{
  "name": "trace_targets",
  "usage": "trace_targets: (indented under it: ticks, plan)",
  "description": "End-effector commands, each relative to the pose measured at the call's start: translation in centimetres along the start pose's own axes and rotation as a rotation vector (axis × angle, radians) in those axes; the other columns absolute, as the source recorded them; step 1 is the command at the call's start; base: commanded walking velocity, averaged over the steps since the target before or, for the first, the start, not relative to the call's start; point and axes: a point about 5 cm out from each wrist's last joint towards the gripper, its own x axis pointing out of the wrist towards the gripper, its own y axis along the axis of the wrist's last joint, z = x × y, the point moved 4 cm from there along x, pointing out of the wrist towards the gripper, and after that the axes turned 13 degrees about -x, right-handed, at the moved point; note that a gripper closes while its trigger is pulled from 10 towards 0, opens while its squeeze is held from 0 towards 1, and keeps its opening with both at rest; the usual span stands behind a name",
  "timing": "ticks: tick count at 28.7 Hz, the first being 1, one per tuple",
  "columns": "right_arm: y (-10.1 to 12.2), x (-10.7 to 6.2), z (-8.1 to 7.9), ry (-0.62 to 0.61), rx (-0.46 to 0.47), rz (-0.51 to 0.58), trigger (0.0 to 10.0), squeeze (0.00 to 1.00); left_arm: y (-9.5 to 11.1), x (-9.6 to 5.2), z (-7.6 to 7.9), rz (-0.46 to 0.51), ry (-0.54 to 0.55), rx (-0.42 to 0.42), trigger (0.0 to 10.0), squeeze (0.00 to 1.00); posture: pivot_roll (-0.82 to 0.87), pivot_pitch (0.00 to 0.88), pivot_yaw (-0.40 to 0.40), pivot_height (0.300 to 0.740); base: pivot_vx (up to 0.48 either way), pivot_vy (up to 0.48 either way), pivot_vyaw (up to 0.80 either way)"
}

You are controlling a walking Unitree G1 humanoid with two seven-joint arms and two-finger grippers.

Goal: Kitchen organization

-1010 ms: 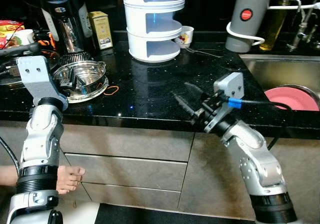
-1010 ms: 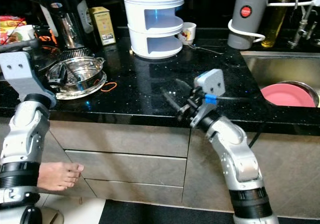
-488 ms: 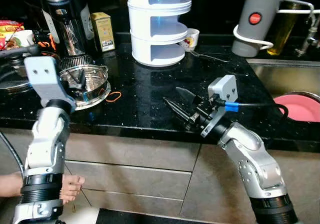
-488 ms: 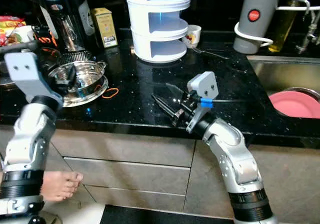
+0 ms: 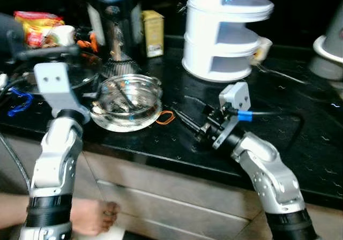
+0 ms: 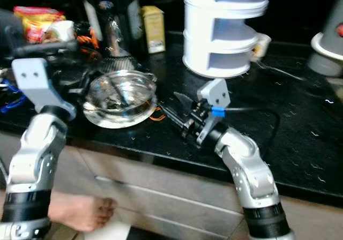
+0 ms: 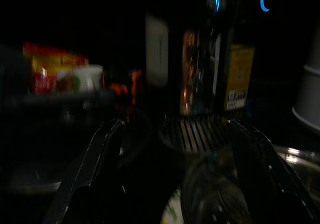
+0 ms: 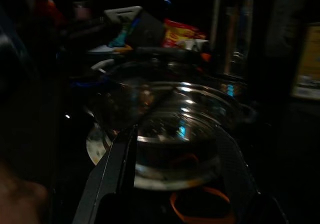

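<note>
A shiny steel bowl (image 5: 126, 98) holding utensils sits on a plate on the black counter (image 5: 300, 143). An orange rubber band (image 5: 165, 117) lies just to its right. My right gripper (image 5: 187, 111) hovers low over the counter beside the band and points at the bowl. Its fingers (image 8: 117, 159) are open and hold nothing. In the right wrist view the bowl (image 8: 175, 129) and the band (image 8: 200, 209) lie straight ahead. My left gripper (image 7: 175, 184) is open at the bowl's left side, facing a ribbed metal piece (image 7: 195, 131) and a dark jug appliance (image 5: 112, 25).
A white tiered container (image 5: 225, 31) stands at the back, with a white cup (image 5: 262, 50) and a fork (image 5: 278, 74) to its right. A yellow box (image 5: 153, 34), a snack packet (image 5: 40, 28) and a blue clip (image 5: 19, 102) lie left. A person's foot (image 5: 94, 218) is on the floor below.
The view has swung left and closer, so the sink is out of frame. My right gripper has reached further left, from mid-counter to just beside the rubber band and bowl.
</note>
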Motion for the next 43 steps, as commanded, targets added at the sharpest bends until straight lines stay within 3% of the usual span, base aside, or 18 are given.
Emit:
trace_targets:
  ticks: [1,7,10,12,14,15,18,19,22,23,27,30,34,36,37,43]
  plan:
    - [0.1,0.0,-0.1,0.011,0.01,0.006,10.0,0.0,0.6,0.1,0.8,0.0,-0.04,0.021,10.0,0.0,-0.06,0.0,0.023,0.74,0.0,0.0,0.0]
    - [-0.1,0.0,-0.2,0.016,0.006,-0.002,10.0,0.0,1.4,0.6,1.6,-0.032,-0.099,0.032,10.0,0.0,-0.06,0.0,0.023,0.74,0.0,0.0,0.0]
    - [-0.1,0.0,-0.1,0.014,0.003,-0.006,10.0,0.0,1.6,1.2,0.9,-0.064,-0.097,0.109,10.0,0.0,-0.06,0.0,0.023,0.74,0.0,0.0,0.0]
    - [-0.1,0.0,0.0,0.012,0.001,-0.01,10.0,0.0,2.4,1.8,-0.4,-0.085,-0.096,0.266,10.0,0.0,-0.06,0.0,0.022,0.74,0.0,0.0,0.0]
    - [-0.1,0.0,0.0,0.011,0.001,-0.012,10.0,0.0,2.9,2.1,-1.0,-0.088,-0.103,0.361,10.0,0.0,-0.06,0.0,0.023,0.74,0.0,0.0,0.0]
    - [-0.2,-0.1,0.0,0.01,0.001,-0.015,10.0,0.0,3.2,2.4,-1.7,-0.111,-0.119,0.511,10.0,0.0,-0.06,0.0,0.023,0.74,0.0,0.0,0.0]
    - [-0.3,-0.2,0.1,0.005,0.0,-0.02,10.0,0.0,3.7,2.9,-2.8,-0.149,-0.145,0.719,10.0,0.0,-0.06,0.0,0.026,0.74,0.0,0.0,0.0]
    - [-0.3,-0.2,0.1,0.005,0.0,-0.02,10.0,0.0,3.7,2.9,-2.8,-0.149,-0.145,0.719,10.0,0.0,-0.06,0.0,0.026,0.74,0.0,0.0,0.0]
    - [-0.3,-0.3,0.1,0.003,-0.002,-0.023,10.0,0.0,3.4,3.2,-3.5,-0.197,-0.178,0.871,10.0,0.0,-0.07,0.0,0.027,0.74,0.0,0.0,0.0]
    - [-0.3,-0.3,0.1,0.003,-0.002,-0.023,10.0,0.0,3.4,3.2,-3.5,-0.197,-0.178,0.871,10.0,0.0,-0.07,0.0,0.027,0.74,0.0,0.0,0.0]
    - [-0.5,-0.4,0.2,-0.001,-0.009,-0.037,10.0,0.0,0.5,3.1,-4.7,-0.34,-0.289,1.039,10.0,0.0,-0.07,0.0,0.028,0.74,0.0,0.0,0.0]
    - [-0.7,-0.6,0.3,-0.01,-0.014,-0.05,10.0,0.0,-2.4,2.9,-4.5,-0.414,-0.408,1.072,10.0,0.0,-0.08,0.006,0.028,0.74,0.0,0.0,0.0]
    - [-0.7,-0.7,0.3,-0.013,-0.013,-0.056,10.0,0.0,-3.1,3.4,-3.8,-0.419,-0.462,1.085,10.0,0.0,-0.08,0.014,0.03,0.74,0.0,0.0,0.0]
    - [-0.8,-1.0,0.2,-0.015,-0.012,-0.065,10.0,0.0,-2.8,3.8,-0.5,-0.382,-0.632,1.0,10.0,0.0,-0.09,0.02,0.034,0.74,0.0,0.0,0.0]
    - [-0.8,-1.0,0.2,-0.016,-0.012,-0.067,10.0,0.0,-2.3,4.0,0.5,-0.356,-0.659,0.957,10.0,0.0,-0.09,0.02,0.033,0.74,0.0,0.0,0.0]
    - [-0.9,-1.2,0.2,-0.024,-0.014,-0.077,10.0,0.0,-1.8,4.2,3.5,-0.317,-0.78,0.921,10.0,0.0,-0.1,0.029,0.036,0.74,0.0,0.0,0.0]
